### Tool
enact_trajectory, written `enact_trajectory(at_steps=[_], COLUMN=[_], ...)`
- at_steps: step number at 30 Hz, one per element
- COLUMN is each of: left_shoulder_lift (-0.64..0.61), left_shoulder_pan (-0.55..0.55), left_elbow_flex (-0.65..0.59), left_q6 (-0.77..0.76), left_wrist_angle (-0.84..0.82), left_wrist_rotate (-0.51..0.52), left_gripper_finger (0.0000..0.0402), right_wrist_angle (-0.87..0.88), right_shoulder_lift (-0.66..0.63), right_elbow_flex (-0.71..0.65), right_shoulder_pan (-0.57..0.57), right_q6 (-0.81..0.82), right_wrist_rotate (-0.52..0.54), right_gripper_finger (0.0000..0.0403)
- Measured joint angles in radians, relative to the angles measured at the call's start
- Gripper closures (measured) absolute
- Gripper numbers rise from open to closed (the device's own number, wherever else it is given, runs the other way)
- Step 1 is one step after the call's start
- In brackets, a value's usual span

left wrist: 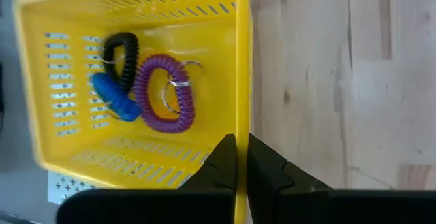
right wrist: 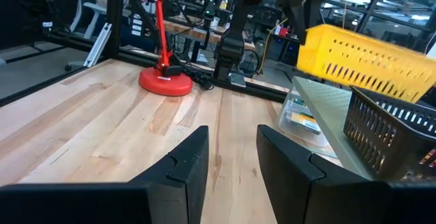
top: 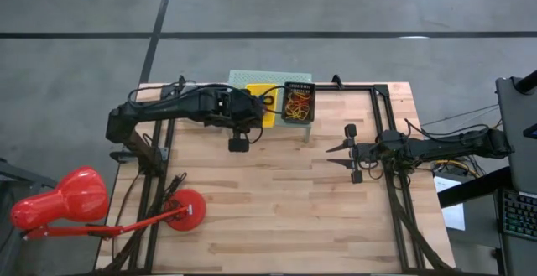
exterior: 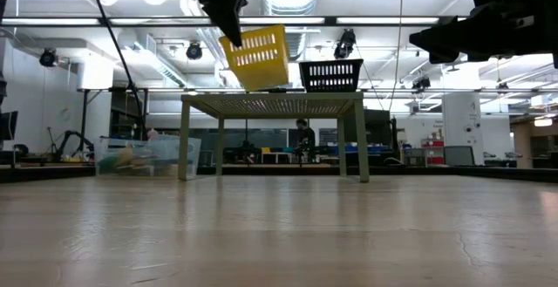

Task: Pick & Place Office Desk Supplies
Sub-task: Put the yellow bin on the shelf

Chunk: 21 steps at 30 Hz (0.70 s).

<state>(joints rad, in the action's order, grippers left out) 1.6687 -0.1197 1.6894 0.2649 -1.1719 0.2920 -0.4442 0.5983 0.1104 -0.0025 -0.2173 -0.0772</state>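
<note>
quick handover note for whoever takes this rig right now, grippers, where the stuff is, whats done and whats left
Left gripper: shut on the rim of the yellow basket, holding it tilted in the air above the mint-green stand.
Right gripper: open, empty, hovering over bare table on the right side.
In the yellow basket: a purple coil, a blue coil and a black coil.
The black basket sits on the stand, holding rubber bands.
Done: yellow basket lifted.
Left: probably setting it down or emptying it; the destination is not evident.
</note>
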Motion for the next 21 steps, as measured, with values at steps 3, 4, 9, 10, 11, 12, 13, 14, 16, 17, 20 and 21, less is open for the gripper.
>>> enact_trajectory(at_steps=[3,4,9,10,11,12,13,14,16,17,20,21], left_shoulder_lift=[0.007,0.008,0.024,0.026,0.028,0.030,0.030,0.030,0.030,0.030,0.035,0.037], left_shoulder_pan=[-0.003,-0.004,-0.009,-0.015,-0.024,-0.035,-0.048,-0.062,-0.088,-0.101,-0.128,-0.135], left_elbow_flex=[0.000,0.001,0.001,0.001,0.001,0.001,-0.001,-0.004,-0.013,-0.013,-0.014,-0.014], left_q6=[0.048,0.064,0.106,0.106,0.107,0.106,0.106,0.107,0.122,0.138,0.196,0.205], left_wrist_angle=[0.024,0.033,0.047,0.048,0.051,0.054,0.057,0.067,0.105,0.117,0.147,0.157], left_wrist_rotate=[0.004,0.007,0.062,0.078,0.091,0.098,0.100,0.100,0.096,0.085,0.047,0.037], left_gripper_finger=[0.0387,0.0387,0.0387,0.0387,0.0387,0.0387,0.0387,0.0387,0.0387,0.0387,0.0387,0.0387], right_wrist_angle=[0.000,0.000,0.000,0.000,0.000,0.000,0.000,0.000,0.000,0.000,0.000,0.000], right_shoulder_lift=[0.000,0.000,0.000,0.000,0.000,0.000,0.000,0.000,0.000,0.000,0.000,0.000], right_elbow_flex=[0.000,0.000,0.000,0.000,0.000,0.000,0.000,0.000,0.000,0.000,0.000,0.000], right_shoulder_pan=[0.000,0.000,0.000,0.000,0.000,0.000,0.000,0.000,0.000,0.000,0.000,0.000], right_q6=[0.000,0.000,0.000,0.000,0.000,0.000,0.000,0.000,0.000,0.000,0.000,0.000], right_wrist_rotate=[0.000,0.000,0.000,0.000,0.000,0.000,0.000,0.000,0.000,0.000,0.000,0.000], right_gripper_finger=[0.0282,0.0282,0.0282,0.0282,0.0282,0.0282,0.0282,0.0282,0.0282,0.0282,0.0282,0.0282])
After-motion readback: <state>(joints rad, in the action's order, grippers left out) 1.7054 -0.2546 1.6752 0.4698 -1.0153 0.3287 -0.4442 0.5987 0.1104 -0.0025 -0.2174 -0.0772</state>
